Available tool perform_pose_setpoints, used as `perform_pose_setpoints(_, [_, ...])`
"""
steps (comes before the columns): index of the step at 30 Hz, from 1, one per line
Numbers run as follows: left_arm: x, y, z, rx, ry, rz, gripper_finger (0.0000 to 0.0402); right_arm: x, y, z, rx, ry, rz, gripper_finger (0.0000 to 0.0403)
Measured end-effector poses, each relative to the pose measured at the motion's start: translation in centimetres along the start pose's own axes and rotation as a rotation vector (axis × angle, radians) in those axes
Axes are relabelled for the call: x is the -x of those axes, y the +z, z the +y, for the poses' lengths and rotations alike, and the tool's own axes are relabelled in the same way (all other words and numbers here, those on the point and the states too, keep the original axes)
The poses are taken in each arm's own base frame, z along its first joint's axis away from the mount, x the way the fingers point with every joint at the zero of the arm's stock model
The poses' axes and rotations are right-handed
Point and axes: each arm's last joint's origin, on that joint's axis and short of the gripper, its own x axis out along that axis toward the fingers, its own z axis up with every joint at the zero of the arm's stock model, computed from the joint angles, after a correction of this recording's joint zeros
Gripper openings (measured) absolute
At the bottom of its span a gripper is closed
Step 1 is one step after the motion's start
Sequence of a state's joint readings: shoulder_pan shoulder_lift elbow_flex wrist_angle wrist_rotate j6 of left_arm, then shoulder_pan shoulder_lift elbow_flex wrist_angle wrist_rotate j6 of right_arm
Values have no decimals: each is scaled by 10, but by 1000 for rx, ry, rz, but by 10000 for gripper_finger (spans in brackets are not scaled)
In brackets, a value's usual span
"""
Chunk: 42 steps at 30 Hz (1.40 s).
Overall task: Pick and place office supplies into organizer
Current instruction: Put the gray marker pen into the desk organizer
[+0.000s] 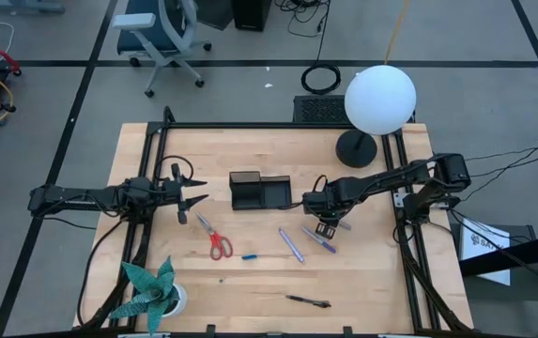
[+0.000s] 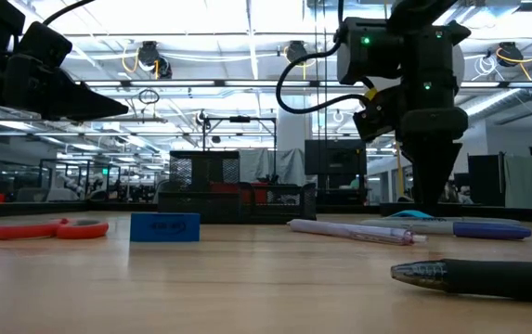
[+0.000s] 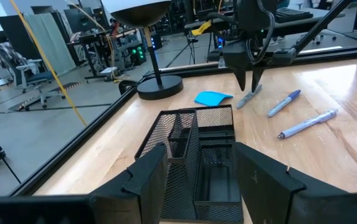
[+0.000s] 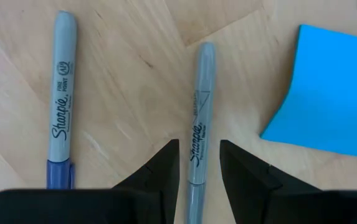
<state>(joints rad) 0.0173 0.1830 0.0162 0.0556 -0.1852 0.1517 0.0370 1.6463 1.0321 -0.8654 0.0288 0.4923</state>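
Note:
The black mesh organizer stands mid-table. My left gripper hovers open just left of it, and the organizer lies straight ahead in the left wrist view. My right gripper is open and points down. Its fingers stand on either side of a silver marker without touching it. A second silver marker with a blue cap and the blue notepad lie flat beside it. Red-handled scissors, a tiny blue piece, a purple pen and a dark pen lie on the wood.
A lamp with a white globe and a round black base stands behind the right gripper. A teal paper plant sits at the near left corner. A black frame rail runs along the table's far edge.

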Motion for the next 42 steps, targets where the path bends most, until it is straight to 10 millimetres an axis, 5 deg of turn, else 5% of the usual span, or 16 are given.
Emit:
perform_pose_setpoints(17, [0,0,0,0,0,0,189,-23,-12,-7,-15,-7,13,105])
perform_pose_setpoints(42, [0,0,0,0,0,0,189,-23,-7,-5,2,-2,-45,105])
